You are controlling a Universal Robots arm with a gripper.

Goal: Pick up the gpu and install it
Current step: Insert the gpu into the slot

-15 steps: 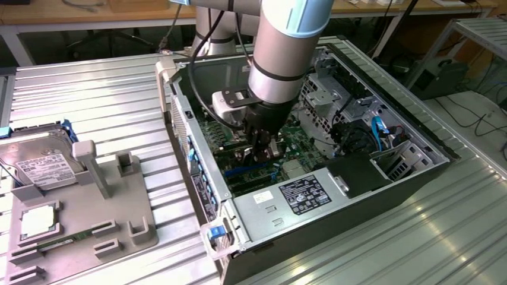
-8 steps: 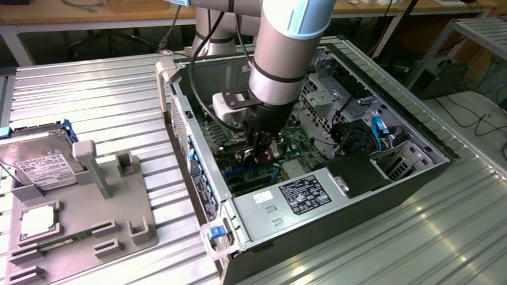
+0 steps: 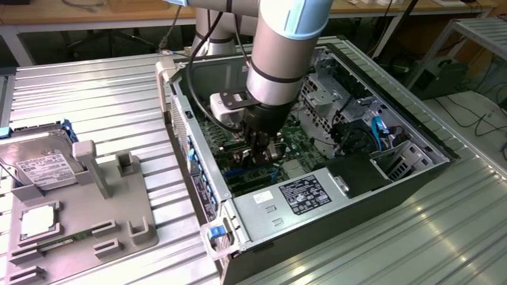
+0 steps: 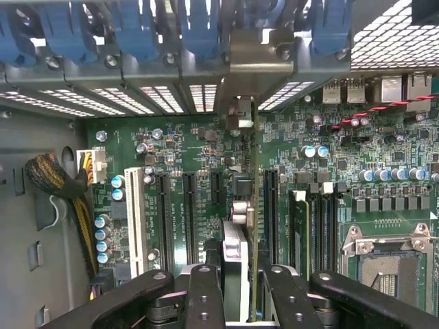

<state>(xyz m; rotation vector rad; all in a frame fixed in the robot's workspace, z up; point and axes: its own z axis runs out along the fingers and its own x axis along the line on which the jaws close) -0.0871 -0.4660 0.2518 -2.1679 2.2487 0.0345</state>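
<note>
Black gripper (image 4: 241, 281) pinches the gpu (image 4: 236, 247), which you see standing on edge between the fingers (image 4: 204, 295), down inside the open computer case (image 3: 336, 224), right over the green motherboard (image 4: 185, 140) slots. Seated or not, can't tell. Hard drive (image 3: 40, 163) lies on the grey tray (image 3: 87, 219), exterior view's left.

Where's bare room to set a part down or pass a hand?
Free: ribbed table at the exterior view's left, behind the grey fixture, and at its right past the PC case. Crowded: inside the case, around the gripper holding the gpu.
</note>
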